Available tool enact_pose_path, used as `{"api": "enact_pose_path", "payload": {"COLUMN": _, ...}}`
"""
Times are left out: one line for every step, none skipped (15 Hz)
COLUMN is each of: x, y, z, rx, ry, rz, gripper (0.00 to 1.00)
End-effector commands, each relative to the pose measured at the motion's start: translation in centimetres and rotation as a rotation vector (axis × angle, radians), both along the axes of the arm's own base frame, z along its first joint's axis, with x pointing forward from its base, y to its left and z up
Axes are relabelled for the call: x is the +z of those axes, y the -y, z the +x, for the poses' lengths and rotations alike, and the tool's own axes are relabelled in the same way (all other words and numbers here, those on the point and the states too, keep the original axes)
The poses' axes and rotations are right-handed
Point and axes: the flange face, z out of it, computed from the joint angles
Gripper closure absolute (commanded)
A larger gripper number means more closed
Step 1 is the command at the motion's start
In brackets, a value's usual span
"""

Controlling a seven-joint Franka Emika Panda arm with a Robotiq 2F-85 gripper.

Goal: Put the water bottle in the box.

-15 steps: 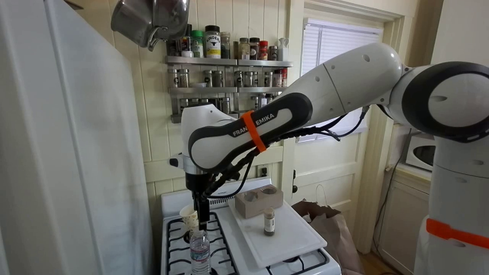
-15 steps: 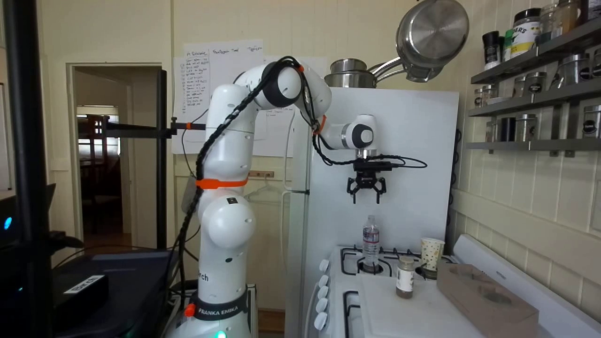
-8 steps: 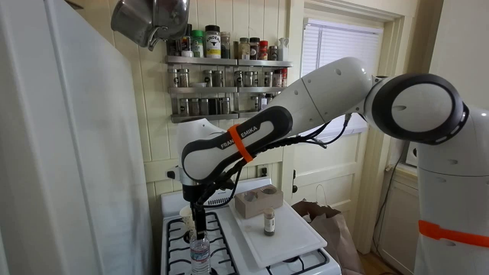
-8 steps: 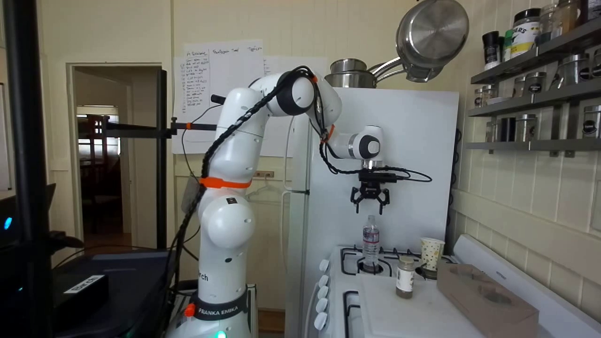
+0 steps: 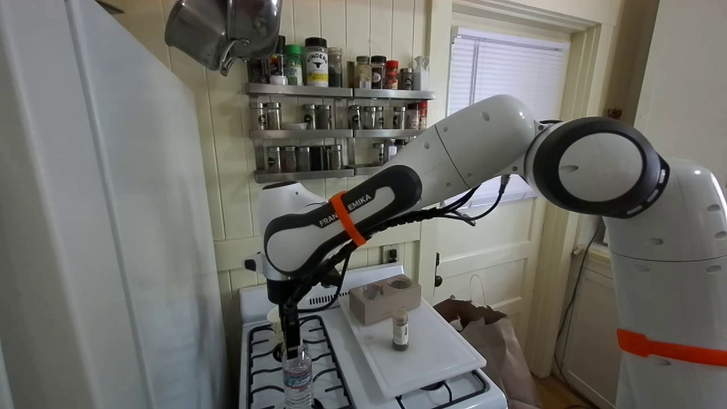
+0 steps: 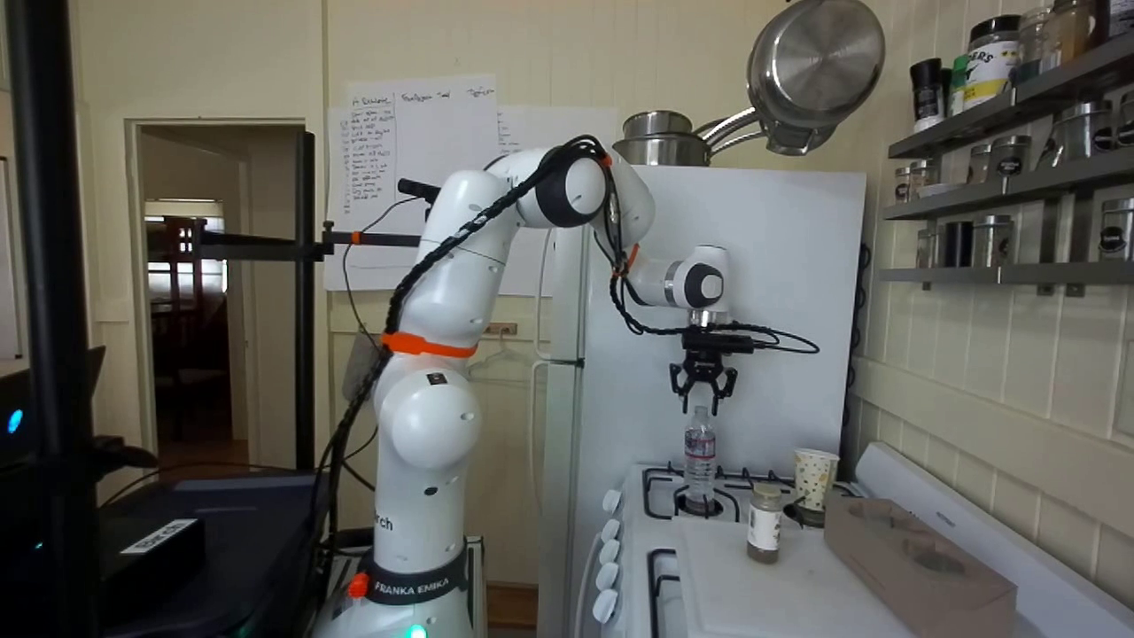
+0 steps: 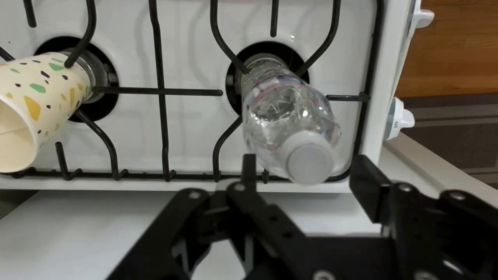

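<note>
One tool, its two fingers parted, was near one upright water bottle; one box (with two holes) and one cup stood apart.

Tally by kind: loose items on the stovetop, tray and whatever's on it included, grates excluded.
Bottle: 1
Cup: 1
Jar: 1
Box: 1
Tray: 1
Total: 5
</note>
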Motion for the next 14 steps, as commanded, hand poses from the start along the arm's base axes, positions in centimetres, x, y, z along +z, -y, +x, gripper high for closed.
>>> {"api": "enact_pose_path", "payload": {"x": -0.5, "y": -0.1, "z": -1.3, "rx": -0.025, "ry": -0.013, "rz": -0.019, "gripper": 0.52}}
{"api": "enact_pose_path", "payload": {"x": -0.7, "y": 0.0, "z": -1.6, "rx": -0.041, "ry": -0.016, "rz": -0.021, "gripper": 0.55}}
{"api": "enact_pose_path", "payload": {"x": -0.7, "y": 0.2, "z": -1.8, "rx": -0.052, "ry": -0.018, "rz": -0.025, "gripper": 0.51}}
{"api": "enact_pose_path", "payload": {"x": -0.7, "y": 0.3, "z": -2.0, "rx": -0.07, "ry": -0.019, "rz": -0.03, "gripper": 0.49}}
{"api": "enact_pose_path", "payload": {"x": -0.6, "y": 0.5, "z": -2.2, "rx": -0.082, "ry": -0.017, "rz": -0.029, "gripper": 0.31}}
{"api": "enact_pose_path", "payload": {"x": -0.5, "y": 0.7, "z": -2.3, "rx": -0.098, "ry": -0.017, "rz": -0.031, "gripper": 0.28}}
{"api": "enact_pose_path", "payload": {"x": -0.5, "y": 0.9, "z": -2.6, "rx": -0.113, "ry": -0.019, "rz": -0.036, "gripper": 0.2}}
{"api": "enact_pose_path", "payload": {"x": -0.6, "y": 1.1, "z": -2.9, "rx": -0.124, "ry": -0.022, "rz": -0.043, "gripper": 0.14}}
{"api": "enact_pose_path", "payload": {"x": -0.7, "y": 1.2, "z": -3.2, "rx": -0.136, "ry": -0.026, "rz": -0.047, "gripper": 0.07}}
{"api": "enact_pose_path", "payload": {"x": -0.8, "y": 1.3, "z": -3.5, "rx": -0.151, "ry": -0.027, "rz": -0.052, "gripper": 0.04}}
{"api": "enact_pose_path", "payload": {"x": -0.9, "y": 1.5, "z": -3.8, "rx": -0.16, "ry": -0.027, "rz": -0.055, "gripper": 0.03}}
{"api": "enact_pose_path", "payload": {"x": -0.9, "y": 1.6, "z": -4.1, "rx": -0.172, "ry": -0.024, "rz": -0.054, "gripper": 0.03}}
{"api": "enact_pose_path", "payload": {"x": -0.7, "y": 1.9, "z": -4.4, "rx": -0.197, "ry": -0.016, "rz": -0.054, "gripper": 0.03}}
{"api": "enact_pose_path", "payload": {"x": -0.5, "y": 2.1, "z": -4.5, "rx": -0.226, "ry": -0.007, "rz": -0.054, "gripper": 0.06}}
